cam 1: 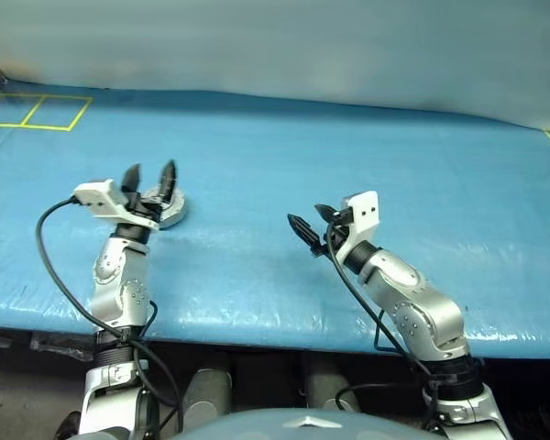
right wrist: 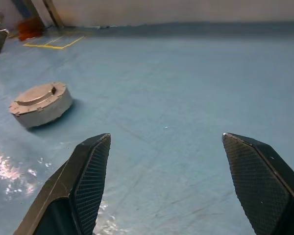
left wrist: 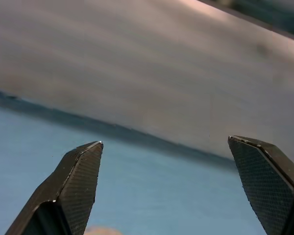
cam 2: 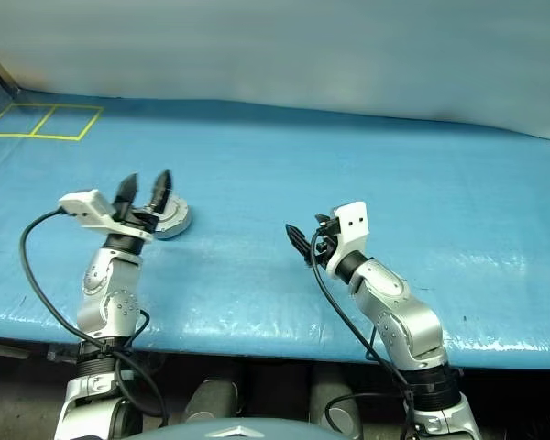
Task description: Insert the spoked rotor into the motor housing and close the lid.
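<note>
Both pairs of fingers stand spread wide with nothing between them, so you have no grip on anything at this moment; your left gripper is raised above the blue table cover, its two black fingers angled upward and apart, with bare space between the textured pads in the left wrist view; just behind and below those tips, from the head views, sits the motor housing, a short round silver-grey can resting flat on the cover with the lid down over it, its pale top face showing a raised centre strip in the right wrist view; you cannot tell from the head views whether the left fingertips touch the can or merely stand in front of it; your right gripper hangs near the middle of the table, well apart from the housing, pointing roughly level toward the robot's left side, its fingers likewise far apart over bare cover; yellow tape lines mark squares at the far left corner of the table.
</note>
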`<state>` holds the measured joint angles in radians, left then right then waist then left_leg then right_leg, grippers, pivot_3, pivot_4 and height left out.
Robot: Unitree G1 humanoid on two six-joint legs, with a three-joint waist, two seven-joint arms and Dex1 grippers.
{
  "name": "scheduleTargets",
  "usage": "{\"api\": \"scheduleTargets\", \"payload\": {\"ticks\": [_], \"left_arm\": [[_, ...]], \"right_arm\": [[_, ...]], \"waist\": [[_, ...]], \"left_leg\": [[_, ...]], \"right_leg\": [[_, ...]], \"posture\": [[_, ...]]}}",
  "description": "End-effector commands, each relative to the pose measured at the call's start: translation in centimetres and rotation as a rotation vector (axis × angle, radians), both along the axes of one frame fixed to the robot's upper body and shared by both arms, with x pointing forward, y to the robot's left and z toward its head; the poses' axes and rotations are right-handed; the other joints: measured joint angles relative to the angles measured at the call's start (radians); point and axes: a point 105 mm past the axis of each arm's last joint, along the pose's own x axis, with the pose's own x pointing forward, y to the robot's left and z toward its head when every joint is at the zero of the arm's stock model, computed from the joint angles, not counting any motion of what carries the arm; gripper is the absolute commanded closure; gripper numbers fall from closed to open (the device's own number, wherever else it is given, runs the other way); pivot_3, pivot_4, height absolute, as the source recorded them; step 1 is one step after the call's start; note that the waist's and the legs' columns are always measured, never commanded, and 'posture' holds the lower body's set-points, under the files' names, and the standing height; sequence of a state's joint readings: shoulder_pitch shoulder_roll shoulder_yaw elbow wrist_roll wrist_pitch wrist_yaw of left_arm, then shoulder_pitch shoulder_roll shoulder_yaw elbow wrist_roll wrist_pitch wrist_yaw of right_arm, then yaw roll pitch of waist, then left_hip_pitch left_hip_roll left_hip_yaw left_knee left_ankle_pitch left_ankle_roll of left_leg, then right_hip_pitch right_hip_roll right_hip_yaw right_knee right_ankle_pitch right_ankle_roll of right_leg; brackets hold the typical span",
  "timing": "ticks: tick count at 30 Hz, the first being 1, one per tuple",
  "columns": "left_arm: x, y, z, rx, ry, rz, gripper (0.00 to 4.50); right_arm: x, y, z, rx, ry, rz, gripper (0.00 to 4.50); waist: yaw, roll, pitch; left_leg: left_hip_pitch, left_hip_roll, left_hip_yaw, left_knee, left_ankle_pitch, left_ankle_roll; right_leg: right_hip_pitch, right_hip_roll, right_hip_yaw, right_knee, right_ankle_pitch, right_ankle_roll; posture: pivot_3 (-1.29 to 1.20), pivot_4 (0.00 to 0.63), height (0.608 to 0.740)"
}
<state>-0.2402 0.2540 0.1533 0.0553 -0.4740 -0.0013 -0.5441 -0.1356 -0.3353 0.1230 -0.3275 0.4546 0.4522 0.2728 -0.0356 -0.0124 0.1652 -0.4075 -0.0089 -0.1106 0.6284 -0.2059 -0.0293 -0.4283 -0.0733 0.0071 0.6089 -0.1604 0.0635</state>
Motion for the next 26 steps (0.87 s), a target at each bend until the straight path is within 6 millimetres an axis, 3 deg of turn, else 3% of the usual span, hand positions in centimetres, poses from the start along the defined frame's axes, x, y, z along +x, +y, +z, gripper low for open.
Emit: {"api": "scheduleTargets", "payload": {"ticks": [1, 2, 5, 7, 14, 26], "left_arm": [[-2.1, -4.2, -0.8, 0.222, -0.004, -0.276, 0.04], [-2.5, -4.8, -1.3, 0.262, 0.011, -0.325, 0.04], [-3.9, -6.4, -3.5, 0.422, 0.076, -0.487, 0.0], [-4.0, -6.6, -4.0, 0.443, 0.101, -0.518, 0.0], [-4.1, -6.7, -4.4, 0.452, 0.13, -0.548, 0.0], [-3.9, -6.8, -4.5, 0.459, 0.125, -0.533, 0.0]], "right_arm": [[-0.4, -0.9, 0.6, -0.058, -0.062, 0.079, 0.65], [-0.5, -1.1, 0.4, -0.069, -0.057, 0.108, 0.65], [-1.4, -1.8, -0.4, -0.121, -0.043, 0.205, 0.08], [-1.5, -2.2, -1.1, -0.173, -0.028, 0.219, 0.04], [-0.8, -3.4, -1.4, -0.205, -0.024, 0.13, 0.04], [-0.6, -3.3, -1.6, -0.222, -0.02, 0.106, 0.04]], "waist": [[-0.004, 0.0, 0.0], [-0.005, 0.0, 0.0], [-0.003, 0.0, 0.0], [-0.003, 0.0, 0.0], [0.0, 0.0, 0.001], [0.002, 0.0, 0.001]], "left_leg": [[0.0, 0.0, 0.001, 0.0, 0.0, 0.0], [0.001, 0.0, 0.003, 0.0, 0.0, 0.0], [0.002, 0.001, 0.004, 0.0, 0.0, 0.0], [0.002, 0.001, 0.004, 0.0, 0.0, 0.0], [0.002, 0.001, 0.004, 0.0, 0.0, 0.0], [0.002, 0.001, 0.004, 0.0, 0.0, 0.0]], "right_leg": [[0.0, 0.0, 0.001, 0.0, 0.0, 0.0], [0.0, 0.0, 0.002, 0.0, 0.0, 0.0], [0.0, 0.0, 0.003, 0.0, 0.0, 0.0], [0.0, 0.0, 0.003, 0.001, 0.0, 0.0], [0.0, 0.0, 0.003, 0.0, 0.0, 0.0], [0.0, 0.0, 0.003, 0.001, 0.0, 0.0]], "posture": [[0.0, 0.15, 0.74], [0.0, 0.15, 0.74], [0.0, 0.15, 0.74], [0.0, 0.15, 0.74], [0.0, 0.15, 0.74], [0.0, 0.15, 0.74]]}}
